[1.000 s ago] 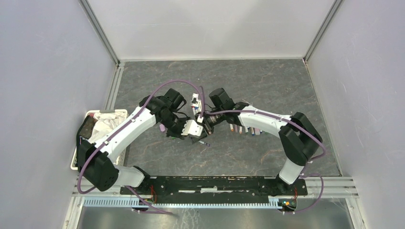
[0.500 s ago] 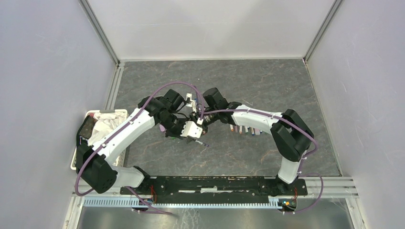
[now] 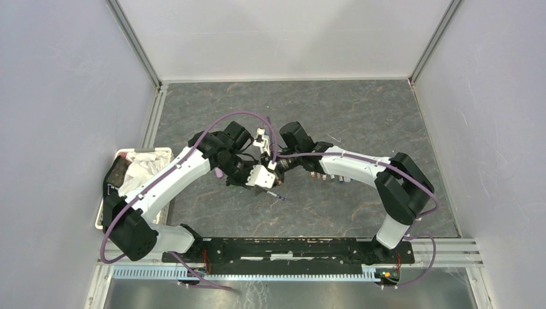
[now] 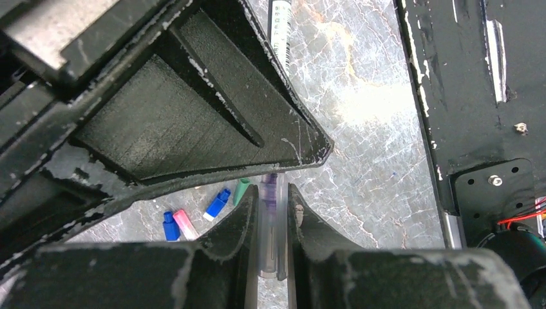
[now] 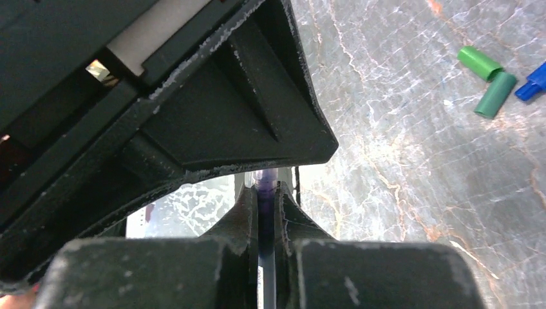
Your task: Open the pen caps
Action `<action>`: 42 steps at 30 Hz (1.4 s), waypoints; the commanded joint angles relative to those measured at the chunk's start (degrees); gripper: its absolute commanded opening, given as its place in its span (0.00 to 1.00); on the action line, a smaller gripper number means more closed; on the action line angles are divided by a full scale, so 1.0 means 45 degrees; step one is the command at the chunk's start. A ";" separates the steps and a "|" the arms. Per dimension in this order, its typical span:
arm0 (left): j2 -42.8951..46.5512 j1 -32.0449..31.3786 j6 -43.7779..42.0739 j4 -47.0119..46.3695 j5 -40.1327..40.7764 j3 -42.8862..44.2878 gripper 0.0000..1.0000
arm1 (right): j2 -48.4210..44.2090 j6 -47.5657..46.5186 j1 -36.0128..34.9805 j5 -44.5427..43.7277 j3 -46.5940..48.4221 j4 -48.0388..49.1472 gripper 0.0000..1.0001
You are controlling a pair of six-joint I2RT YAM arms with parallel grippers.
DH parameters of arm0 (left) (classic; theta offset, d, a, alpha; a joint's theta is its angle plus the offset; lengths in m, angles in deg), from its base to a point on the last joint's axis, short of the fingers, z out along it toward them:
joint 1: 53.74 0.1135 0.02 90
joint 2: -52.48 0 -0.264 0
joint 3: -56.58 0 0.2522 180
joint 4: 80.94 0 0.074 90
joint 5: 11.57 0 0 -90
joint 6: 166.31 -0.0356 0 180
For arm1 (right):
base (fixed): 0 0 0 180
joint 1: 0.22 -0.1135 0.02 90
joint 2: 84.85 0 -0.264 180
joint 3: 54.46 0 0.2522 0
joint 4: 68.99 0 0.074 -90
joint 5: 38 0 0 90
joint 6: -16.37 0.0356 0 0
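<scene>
L claw pinches thin translucent purple-cored marker pen by its barrel. R claw is pressed tight on its purple cap end. Pen's long axis runs claw to claw, above grey marbled table, so pull prob goes straight along it.

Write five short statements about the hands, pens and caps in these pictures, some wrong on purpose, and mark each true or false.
1. The left hand is clamped on a clear pen with a purple core. True.
2. The right hand stands wide open. False: it is shut on a thin purple piece.
3. Loose caps lie on the table, among them a blue cap and a green cap. True.
4. The two hands are at opposite table edges. False: in the top view they meet near the middle.
5. A row of pens lies partly under the right arm. True.
</scene>
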 commanded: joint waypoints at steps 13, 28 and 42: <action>-0.0161 0.3098 -0.2488 0.0289 0.1667 0.0151 0.02 | -0.1602 -0.2541 0.0874 -0.1966 -0.1923 -0.3530 0.00; -0.2667 0.3343 0.1948 -0.5026 0.2267 -0.1657 0.08 | -0.2304 0.1045 0.2165 -1.2928 -0.2749 -0.1108 0.00; -0.3778 0.3446 0.3219 -0.6263 0.2319 -0.1470 0.34 | 0.0165 0.2194 0.2175 -1.4863 -0.2008 0.0795 0.00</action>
